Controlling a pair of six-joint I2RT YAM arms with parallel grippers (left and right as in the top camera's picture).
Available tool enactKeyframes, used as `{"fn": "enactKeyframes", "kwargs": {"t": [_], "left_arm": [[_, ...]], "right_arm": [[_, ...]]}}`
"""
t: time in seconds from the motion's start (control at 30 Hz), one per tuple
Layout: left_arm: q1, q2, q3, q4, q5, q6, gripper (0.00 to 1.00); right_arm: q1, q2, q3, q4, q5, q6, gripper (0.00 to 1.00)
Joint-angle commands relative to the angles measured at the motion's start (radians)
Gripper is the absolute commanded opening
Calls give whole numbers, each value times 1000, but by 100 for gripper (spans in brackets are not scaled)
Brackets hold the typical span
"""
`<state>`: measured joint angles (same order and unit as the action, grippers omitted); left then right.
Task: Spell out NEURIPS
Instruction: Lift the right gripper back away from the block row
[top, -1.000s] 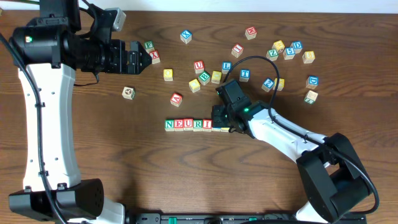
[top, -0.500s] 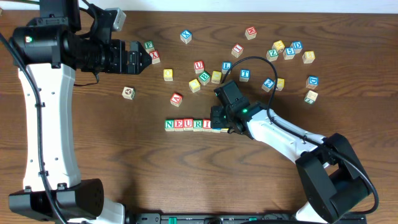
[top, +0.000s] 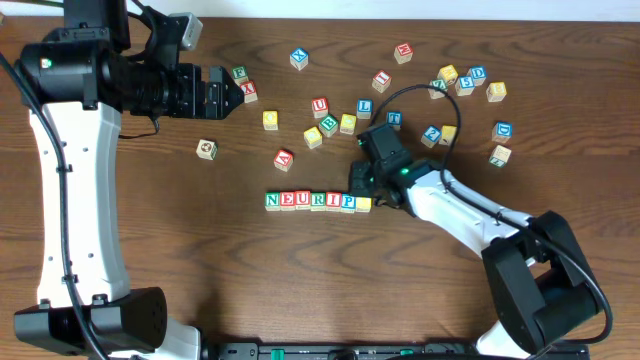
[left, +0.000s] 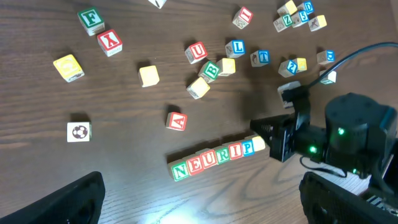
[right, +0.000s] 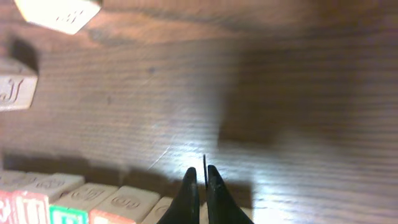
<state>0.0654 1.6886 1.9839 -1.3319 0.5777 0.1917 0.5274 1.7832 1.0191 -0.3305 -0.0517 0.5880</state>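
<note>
A row of cubes (top: 317, 201) reads N, E, U, R, I, P, with a yellow-faced cube (top: 363, 204) touching its right end. The row also shows in the left wrist view (left: 214, 155) and, from the side, at the bottom left of the right wrist view (right: 121, 200). My right gripper (top: 362, 186) is shut and empty, just above and beside the row's right end; its closed fingers (right: 199, 186) hover over the yellow cube's end. My left gripper (top: 226, 95) is open and empty, high at the far left, away from the row; its fingers (left: 199, 199) frame the view's bottom corners.
Loose cubes lie behind the row: a red A (top: 283, 158), a ball-picture cube (top: 206, 148), a red U (top: 319, 104), a blue L (top: 364, 106), a blue T (top: 394, 118), an X (top: 299, 57) and a cluster at the far right (top: 460, 78). The right arm's black cable (top: 420, 98) loops over them.
My right gripper has drawn back up and to the right, off the row's right end. The P and the yellow-faced cube now show uncovered in the row. The left arm has not moved.
</note>
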Motion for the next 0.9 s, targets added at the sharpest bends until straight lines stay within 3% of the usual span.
{"fn": "enactKeyframes", "kwargs": {"t": [0.0,0.33,0.87], "left_arm": [[3,-8,16,-3,9,14,98],[3,-8,16,-3,9,14,98],[3,-8,16,-3,9,14,98]], "right_arm": [[-32,8,16,15,-15,-27,1],[-42,6,108,-66,-55,-75,1],[-33,-7,225,-452,-109,-105,1]]}}
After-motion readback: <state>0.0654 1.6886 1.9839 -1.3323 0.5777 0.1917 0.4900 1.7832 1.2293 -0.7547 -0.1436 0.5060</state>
